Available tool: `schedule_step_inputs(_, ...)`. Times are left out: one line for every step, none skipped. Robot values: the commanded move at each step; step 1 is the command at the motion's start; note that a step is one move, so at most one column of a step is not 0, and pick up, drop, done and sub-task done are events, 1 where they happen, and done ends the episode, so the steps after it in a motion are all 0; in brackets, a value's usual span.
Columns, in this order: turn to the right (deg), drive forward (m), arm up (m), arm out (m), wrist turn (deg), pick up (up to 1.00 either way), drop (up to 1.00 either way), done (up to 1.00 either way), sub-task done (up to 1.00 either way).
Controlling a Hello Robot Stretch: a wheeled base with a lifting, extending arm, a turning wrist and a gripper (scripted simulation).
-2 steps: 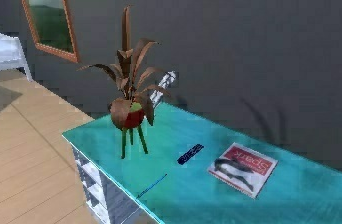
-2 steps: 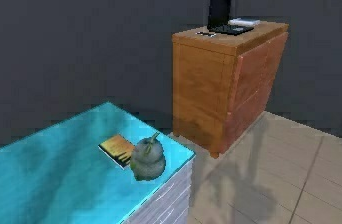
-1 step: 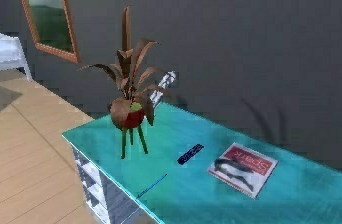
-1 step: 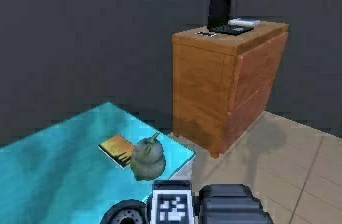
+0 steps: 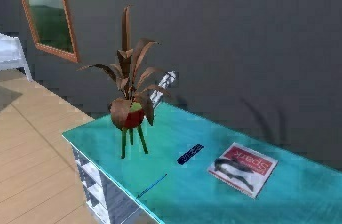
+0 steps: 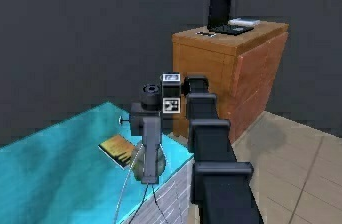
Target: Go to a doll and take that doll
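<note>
Fingers (image 6: 137, 190): can't tell their spread, or whether the gripper (image 6: 145, 200) holds anything, since the desk (image 6: 39, 170) and a tan flat object (image 6: 119, 150) sit right at it, lower centre. Risk: snagging that object, or toppling the potted plant (image 5: 129, 105) on the reach. The likely doll, a small pale figure (image 5: 163, 86), stands upper centre just behind the plant. Its offset from the fingers can't be fixed.

A teal-topped bench (image 5: 289, 200) with white drawers carries a brown-leaved plant in a round red-and-green pot (image 5: 129, 112), a small dark flat bar (image 5: 190, 154), a red-and-white book (image 5: 243, 167) and a thin blue pen (image 5: 151, 185). Near the bench's end stands an orange-brown wooden cabinet (image 6: 229, 65). A wood-framed pane (image 5: 51, 28) hangs on the grey wall.
</note>
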Motion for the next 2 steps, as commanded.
schedule_step_inputs(0.0,0.00,0.00,0.00,45.0,0.00,0.00,0.00,0.00)
schedule_step_inputs(0.0,0.00,0.00,0.00,45.0,0.00,0.00,0.00,0.00)
